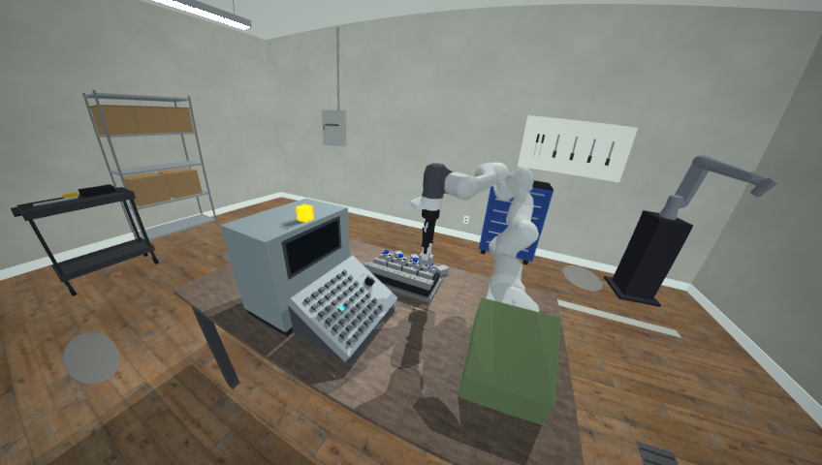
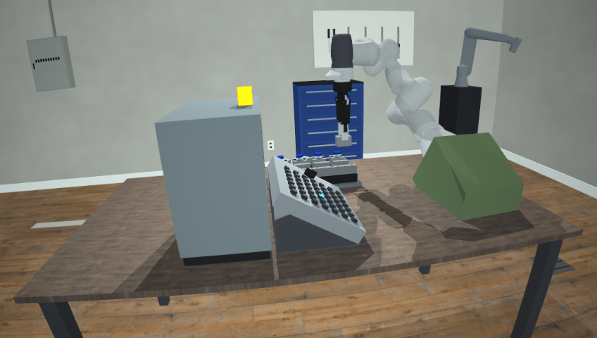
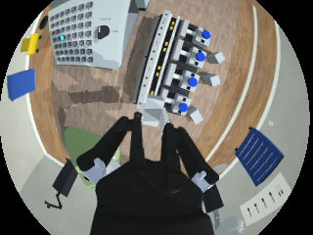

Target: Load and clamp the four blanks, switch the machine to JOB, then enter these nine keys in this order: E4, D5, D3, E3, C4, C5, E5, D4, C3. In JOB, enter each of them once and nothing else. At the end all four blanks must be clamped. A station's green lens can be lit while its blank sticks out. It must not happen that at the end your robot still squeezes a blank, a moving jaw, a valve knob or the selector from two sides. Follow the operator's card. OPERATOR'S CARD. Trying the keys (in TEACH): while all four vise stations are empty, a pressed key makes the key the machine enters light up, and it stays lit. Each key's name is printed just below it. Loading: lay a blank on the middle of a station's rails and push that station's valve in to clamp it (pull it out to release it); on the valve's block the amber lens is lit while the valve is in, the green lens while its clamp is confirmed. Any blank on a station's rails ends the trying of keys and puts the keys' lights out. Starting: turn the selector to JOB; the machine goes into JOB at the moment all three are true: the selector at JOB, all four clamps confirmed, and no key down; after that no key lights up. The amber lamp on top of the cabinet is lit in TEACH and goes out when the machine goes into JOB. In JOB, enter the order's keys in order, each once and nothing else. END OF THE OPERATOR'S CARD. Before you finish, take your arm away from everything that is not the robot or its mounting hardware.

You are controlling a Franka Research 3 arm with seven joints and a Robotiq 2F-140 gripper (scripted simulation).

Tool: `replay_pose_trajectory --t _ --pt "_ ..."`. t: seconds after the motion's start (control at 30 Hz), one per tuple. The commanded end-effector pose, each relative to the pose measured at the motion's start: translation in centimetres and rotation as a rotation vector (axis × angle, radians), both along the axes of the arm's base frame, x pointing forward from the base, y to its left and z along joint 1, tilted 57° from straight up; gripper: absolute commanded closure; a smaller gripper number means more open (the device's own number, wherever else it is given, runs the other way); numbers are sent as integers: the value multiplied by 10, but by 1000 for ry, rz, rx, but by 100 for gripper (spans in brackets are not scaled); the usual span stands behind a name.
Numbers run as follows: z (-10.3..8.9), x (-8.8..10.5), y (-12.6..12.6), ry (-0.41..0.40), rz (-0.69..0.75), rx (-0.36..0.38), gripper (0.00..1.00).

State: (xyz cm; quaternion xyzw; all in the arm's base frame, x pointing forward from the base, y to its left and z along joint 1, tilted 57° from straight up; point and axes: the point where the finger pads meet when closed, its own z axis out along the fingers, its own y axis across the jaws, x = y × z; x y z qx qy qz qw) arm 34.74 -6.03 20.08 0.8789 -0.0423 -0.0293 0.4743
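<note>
My gripper [image 1: 426, 251] [image 2: 343, 134] [image 3: 152, 111] is shut on a grey blank [image 2: 343, 141] [image 3: 155, 112], held in the air above the near end of the vise row [image 1: 427, 295] [image 2: 353, 184]. Three other blanks [image 3: 216, 58] [image 3: 212, 79] [image 3: 196, 116] lie on the table behind the row. The stations have blue knobs [image 3: 201, 57]; small yellow spots show along the strip, too small to read as lenses. One key [image 1: 341, 308] [image 2: 321, 195] [image 3: 62, 37] glows cyan; its name is unreadable. The selector [image 1: 369, 281] [image 2: 310, 172] [image 3: 103, 32] is black. The amber lamp [image 1: 304, 213] [image 2: 244, 96] is lit.
The grey cabinet [image 1: 259, 270] [image 2: 213, 179] stands behind the sloping key panel [image 1: 384, 296] [image 3: 110, 54], left of the vise row in the top view. A green block [image 1: 513, 356] [image 2: 469, 175] stands on the table beside the arm's base. A blue drawer chest [image 2: 305, 121] stands beyond the table.
</note>
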Motion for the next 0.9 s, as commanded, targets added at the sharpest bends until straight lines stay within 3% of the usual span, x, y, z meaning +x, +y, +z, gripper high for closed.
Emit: replay_pose_trajectory --t 0.0,0.87 --pt "-1 1 1 -41 -19 -7 100" --pt "0 3 2 -49 -23 -8 100"
